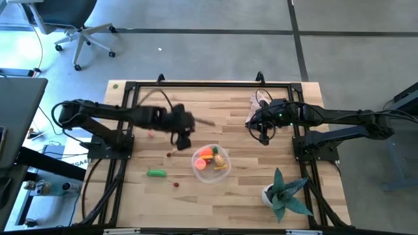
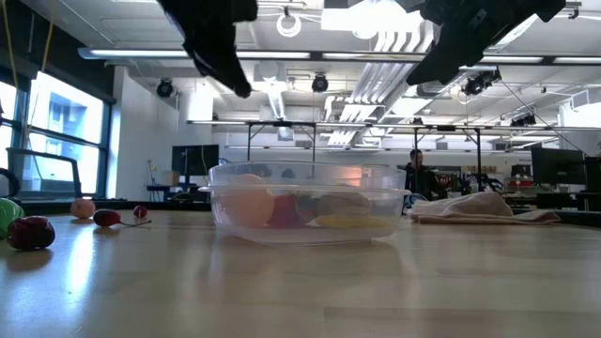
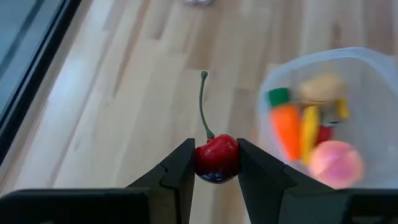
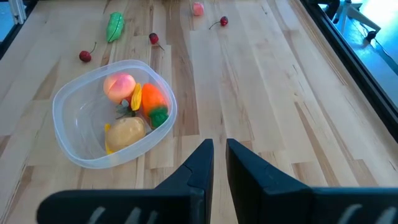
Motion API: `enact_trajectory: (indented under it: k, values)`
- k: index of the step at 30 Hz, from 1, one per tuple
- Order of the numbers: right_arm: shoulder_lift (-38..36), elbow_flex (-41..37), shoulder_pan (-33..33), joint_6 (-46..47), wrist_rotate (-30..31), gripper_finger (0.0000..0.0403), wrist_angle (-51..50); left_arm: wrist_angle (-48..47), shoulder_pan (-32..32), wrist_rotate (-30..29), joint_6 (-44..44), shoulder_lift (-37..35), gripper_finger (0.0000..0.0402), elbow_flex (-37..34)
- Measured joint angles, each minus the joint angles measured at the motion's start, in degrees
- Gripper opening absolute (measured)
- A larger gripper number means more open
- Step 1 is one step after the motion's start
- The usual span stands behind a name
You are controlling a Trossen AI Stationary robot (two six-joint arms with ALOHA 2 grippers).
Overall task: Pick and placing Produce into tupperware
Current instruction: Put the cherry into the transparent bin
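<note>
Wooden tabletop (image 1: 241, 176) carries the tupperware (image 1: 210, 163) near its middle — carrot (image 4: 152, 98), pink ball (image 4: 119, 86), tan ball (image 4: 127, 131) and yellow sticks (image 3: 309, 124) lie inside. Beside it the left gripper (image 3: 216, 163) hangs, clamped on 1 cherry (image 3: 217, 155). Farther off, the right gripper (image 4: 219, 155) waits, fingers nearly together, holding nothing.

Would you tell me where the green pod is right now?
In the high view, the green pod lies on the table's left half, left of the tupperware, a cherry nearby.
</note>
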Motion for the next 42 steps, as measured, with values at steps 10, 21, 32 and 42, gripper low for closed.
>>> enact_trajectory:
  k: [10, 21, 32, 42]
  values:
    - [0.0, 0.0, 0.0, 0.0, 0.0, 0.0032, 0.0, 5.1, -12.2, -4.1, -1.9, 13.9, 0.0101, 6.4]
    - [0.0, 0.0, 0.0, 0.0, 0.0, 0.0032, 0.0, 6.1, -12.0, 0.7, -2.1, 27.4, 0.0101, 10.5]
    - [0.0, 0.0, 0.0, 0.0, 0.0, 0.0032, 0.0, 5.5, -12.0, 2.4, -3.8, 29.3, 0.0101, 10.5]
    - [0.0, 0.0, 0.0, 0.0, 0.0, 0.0032, 0.0, 3.8, -12.0, 2.5, -5.0, 29.3, 0.0102, 10.5]
